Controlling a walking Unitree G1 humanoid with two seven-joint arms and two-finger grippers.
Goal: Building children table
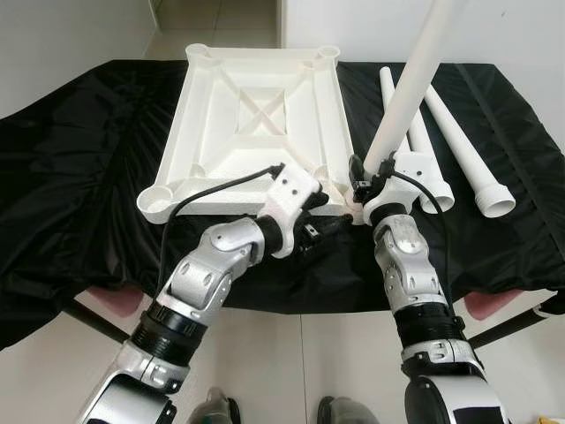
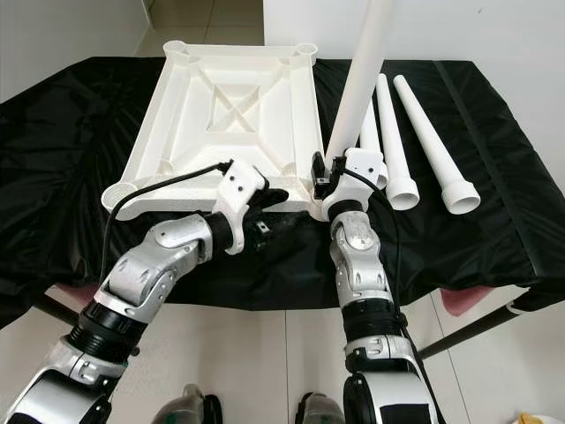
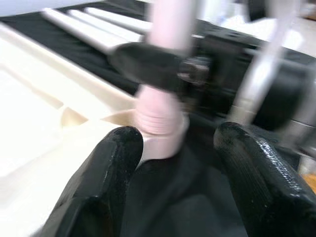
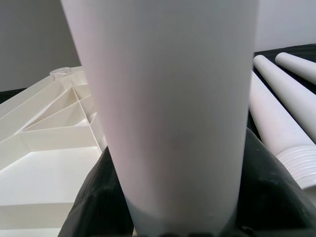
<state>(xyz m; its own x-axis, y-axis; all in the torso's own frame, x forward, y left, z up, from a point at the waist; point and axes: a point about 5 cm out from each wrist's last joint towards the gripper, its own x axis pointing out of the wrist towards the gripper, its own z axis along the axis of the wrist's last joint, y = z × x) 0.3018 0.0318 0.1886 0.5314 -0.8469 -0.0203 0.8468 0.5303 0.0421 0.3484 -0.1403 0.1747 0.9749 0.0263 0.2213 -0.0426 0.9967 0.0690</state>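
Tabletop (image 1: 256, 115): white plastic, ribbed X pattern in the centre panel. Held leg (image 1: 415, 79): plain white; in the left wrist view its threaded end looks faintly pinkish. Loose legs (image 1: 459, 146) at 2 o'clock: same white. Worktop (image 1: 79, 177): covered in plain black cloth, no pattern. Left tool (image 1: 328, 223) and right tool (image 1: 360, 187): black fingers on white mounts, black cables. Arms: silver with black joints. Floor (image 1: 300, 353): light grey-beige tile. Wall at 12 o'clock: white. Pink patches below the cloth at 4 and 8 o'clock.

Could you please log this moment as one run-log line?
right gripper: shut on white plastic table leg | leg at upturned white tabletop corner socket | left gripper: open beside
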